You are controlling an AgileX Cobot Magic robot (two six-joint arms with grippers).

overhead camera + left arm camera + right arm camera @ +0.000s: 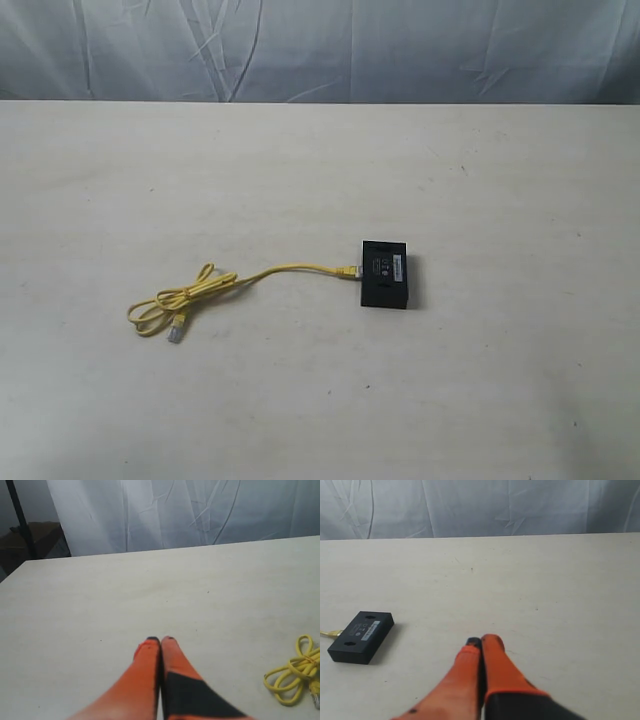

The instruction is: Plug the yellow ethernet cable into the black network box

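The yellow ethernet cable point(290, 266) lies on the bench point(500, 180), one plug point(347, 271) against the side of the black network box point(386, 273); whether it is seated I cannot tell. Its other plug point(177, 331) rests in the loose bundle well away from the box. The cord looks light and limp, so it is best gripped just behind a plug, and the box would likely slide if pushed. The left claw point(160, 641) and the right claw point(481, 641) are both pressed together and empty.
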